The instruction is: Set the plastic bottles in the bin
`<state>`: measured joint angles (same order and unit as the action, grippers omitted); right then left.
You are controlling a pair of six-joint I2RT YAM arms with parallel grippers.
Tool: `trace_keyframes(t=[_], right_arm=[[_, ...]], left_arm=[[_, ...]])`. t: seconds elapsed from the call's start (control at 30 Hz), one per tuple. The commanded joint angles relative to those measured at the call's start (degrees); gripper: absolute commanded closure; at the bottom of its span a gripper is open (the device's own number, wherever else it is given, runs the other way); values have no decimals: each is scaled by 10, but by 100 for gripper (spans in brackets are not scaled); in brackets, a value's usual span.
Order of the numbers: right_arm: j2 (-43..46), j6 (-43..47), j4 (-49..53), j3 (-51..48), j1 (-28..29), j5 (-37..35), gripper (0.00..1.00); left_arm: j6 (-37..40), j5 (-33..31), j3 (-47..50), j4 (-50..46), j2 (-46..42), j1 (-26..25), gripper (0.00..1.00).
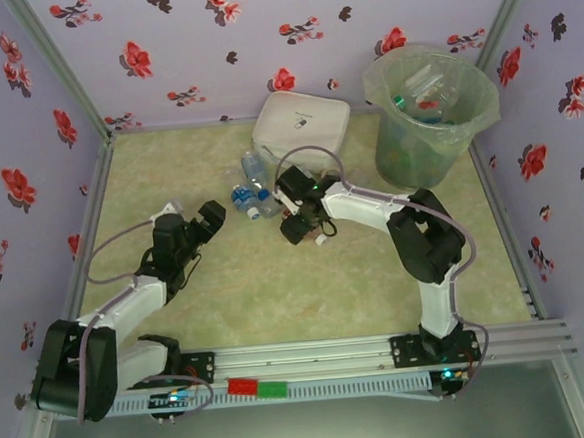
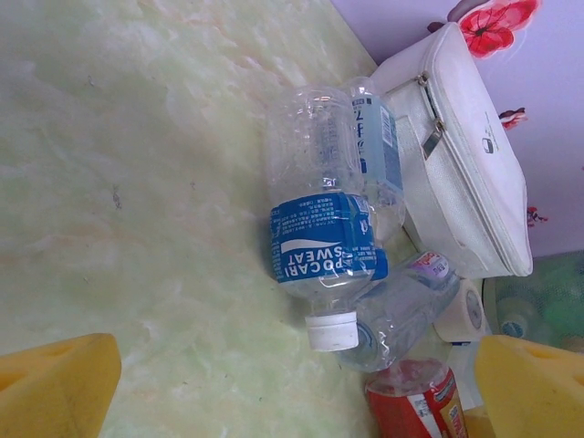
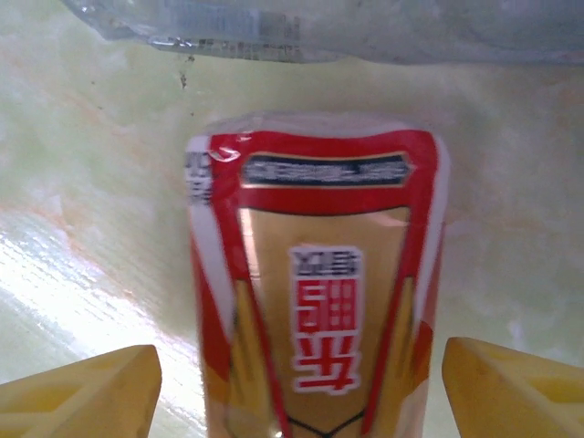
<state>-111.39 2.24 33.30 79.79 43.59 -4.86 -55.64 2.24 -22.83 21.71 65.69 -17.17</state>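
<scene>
A clear Pocari Sweat bottle [image 2: 319,237] with a blue label and white cap lies on the table, with two more clear bottles [image 2: 379,146] [image 2: 411,301] against it. In the top view this cluster of bottles [image 1: 253,190] lies in front of the white box. A bottle with a red and gold label [image 3: 315,310] lies between the fingers of my right gripper [image 3: 297,401], which is open with a gap on both sides. My right gripper [image 1: 298,227] hangs low over it. My left gripper [image 2: 292,392] [image 1: 208,220] is open and empty, left of the cluster. The bin [image 1: 430,109] stands at the back right with bottles inside.
A white rounded square box [image 1: 300,123] [image 2: 465,155] sits at the back, just behind the bottles. A small tape roll [image 2: 461,315] lies beside it. Flowered walls close in the table on three sides.
</scene>
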Motion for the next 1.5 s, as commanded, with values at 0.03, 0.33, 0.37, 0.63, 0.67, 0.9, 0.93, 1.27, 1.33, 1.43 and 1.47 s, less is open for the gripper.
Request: trace_keyframes(t=[0.03, 0.33, 0.37, 0.63, 0.67, 0.9, 0.93, 1.27, 1.33, 1.43, 1.47], right_arm=[[-22, 14, -17, 6, 6, -40, 21], [-37, 21, -29, 7, 7, -51, 32], [-34, 21, -30, 4, 7, -50, 36], [55, 6, -84, -47, -3, 15, 48], [70, 1, -93, -53, -8, 31, 48], [218, -46, -190, -91, -71, 107, 51], [240, -53, -206, -95, -82, 106, 50], [396, 18, -244, -47, -178, -38, 52], [408, 21, -253, -35, -207, -57, 51], [402, 9, -251, 4, -256, -76, 50], [393, 8, -250, 19, -275, -81, 51]], left_arm=[[0, 7, -7, -10, -14, 3, 0], [0, 7, -6, -5, -12, 4, 0], [1, 7, -6, -7, -14, 3, 0], [8, 16, 2, 10, -22, 3, 0], [10, 19, 2, 14, -21, 3, 0], [27, 51, -8, 35, -7, -3, 0], [33, 53, -11, 35, -4, -8, 0], [101, 90, -76, -8, 35, -52, 0], [111, 98, -86, -15, 45, -62, 0], [127, 101, -102, -28, 59, -78, 0], [132, 101, -106, -31, 63, -86, 0]])
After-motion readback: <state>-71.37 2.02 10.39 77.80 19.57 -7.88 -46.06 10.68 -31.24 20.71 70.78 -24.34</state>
